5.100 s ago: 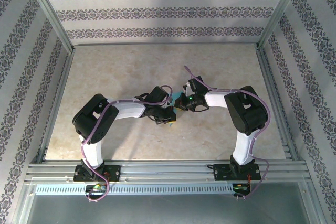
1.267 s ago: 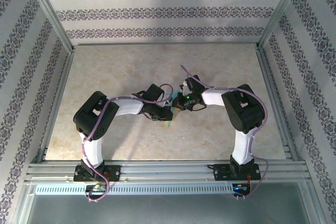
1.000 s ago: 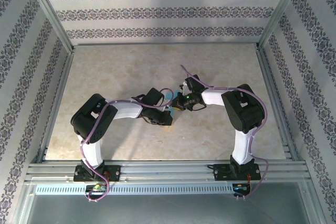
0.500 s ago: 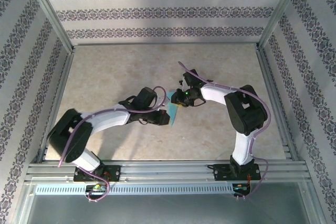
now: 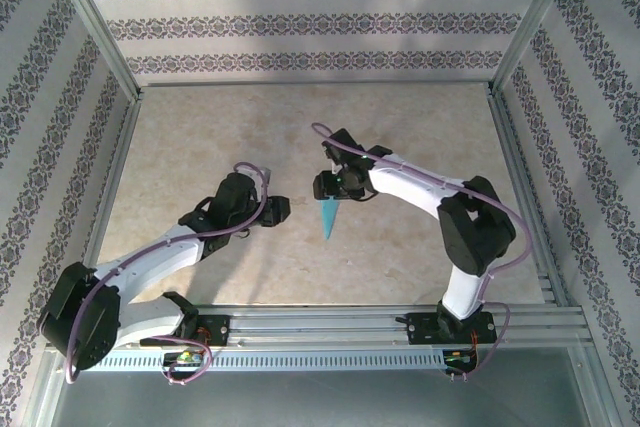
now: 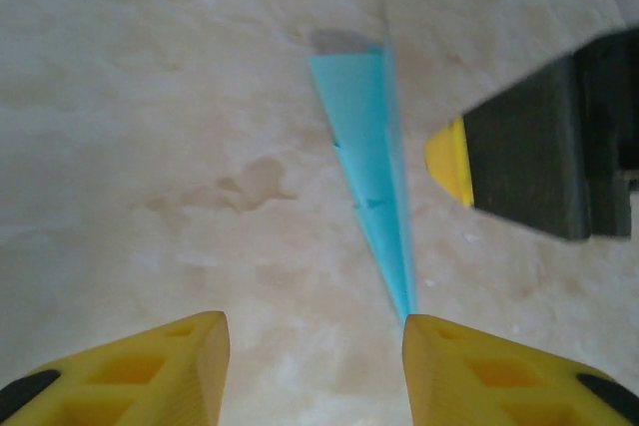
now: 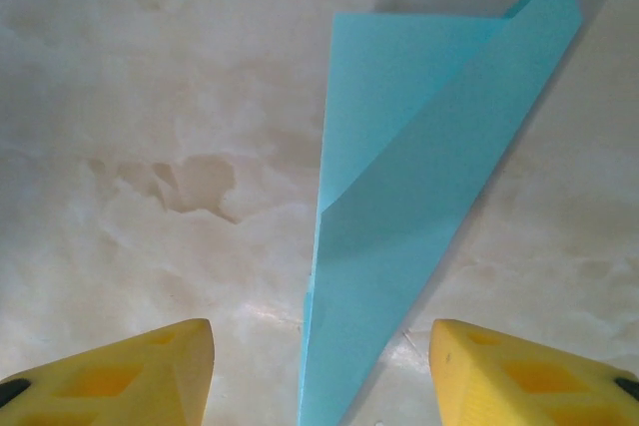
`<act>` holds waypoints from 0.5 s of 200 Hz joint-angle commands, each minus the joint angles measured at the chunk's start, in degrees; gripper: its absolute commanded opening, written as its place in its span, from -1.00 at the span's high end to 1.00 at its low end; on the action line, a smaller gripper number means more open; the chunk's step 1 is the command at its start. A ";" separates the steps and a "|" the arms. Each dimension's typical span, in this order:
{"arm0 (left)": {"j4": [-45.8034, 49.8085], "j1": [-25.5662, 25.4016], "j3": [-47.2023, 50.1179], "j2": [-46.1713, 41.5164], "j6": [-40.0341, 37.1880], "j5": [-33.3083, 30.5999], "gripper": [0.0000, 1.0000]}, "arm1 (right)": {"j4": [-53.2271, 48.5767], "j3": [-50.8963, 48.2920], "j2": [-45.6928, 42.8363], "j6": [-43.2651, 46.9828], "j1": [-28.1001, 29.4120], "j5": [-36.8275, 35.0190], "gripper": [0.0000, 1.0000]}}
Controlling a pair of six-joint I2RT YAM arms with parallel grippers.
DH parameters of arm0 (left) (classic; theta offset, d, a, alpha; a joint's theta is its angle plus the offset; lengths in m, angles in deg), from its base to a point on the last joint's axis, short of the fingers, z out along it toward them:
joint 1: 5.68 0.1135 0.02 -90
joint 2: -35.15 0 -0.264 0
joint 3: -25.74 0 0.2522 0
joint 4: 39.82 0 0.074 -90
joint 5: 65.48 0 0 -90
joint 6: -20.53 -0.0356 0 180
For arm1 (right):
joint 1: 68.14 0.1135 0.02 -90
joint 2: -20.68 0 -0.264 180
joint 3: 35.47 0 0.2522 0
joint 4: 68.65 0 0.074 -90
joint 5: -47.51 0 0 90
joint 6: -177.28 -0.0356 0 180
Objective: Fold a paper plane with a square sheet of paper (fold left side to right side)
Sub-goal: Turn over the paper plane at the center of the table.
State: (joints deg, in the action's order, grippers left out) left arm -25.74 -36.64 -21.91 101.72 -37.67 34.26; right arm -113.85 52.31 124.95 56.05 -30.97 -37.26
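The paper plane (image 5: 329, 218) lies loose on the tabletop (image 5: 200, 137) near mid-scene, a narrow dart with its nose toward the near edge and its top layer seemingly not quite flush at the wide end. With nothing pressing it, I'd worry that the fold springs open, or that a fingertip grazes the light paper and skids it off line. The right arm (image 5: 410, 182) reaches in long from the right and hovers over the plane, jaws apart and empty. The left arm (image 5: 170, 247) stretches low from the near left, jaws likewise spread and pointed at the plane from just beside it.
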 commanded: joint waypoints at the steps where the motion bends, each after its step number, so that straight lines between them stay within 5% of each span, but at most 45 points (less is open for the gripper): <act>1: -1.50 1.38 0.82 -1.97 1.17 -5.10 -0.04 | -4.31 3.63 4.53 1.10 1.47 -5.99 -0.19; 58: 0.95 2.04 1.39 -3.76 1.43 -5.81 -0.08 | -7.22 7.21 9.58 1.82 2.38 -10.90 -0.02; 100: 3.64 2.48 0.54 -6.00 0.91 -9.12 -0.10 | -8.35 4.66 3.10 2.44 2.66 -15.03 0.81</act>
State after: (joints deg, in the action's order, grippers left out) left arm -24.82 -35.37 -21.32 98.00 -37.04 28.38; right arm -119.66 57.93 133.95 57.76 -28.96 -47.38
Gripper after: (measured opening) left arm 0.550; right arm 0.197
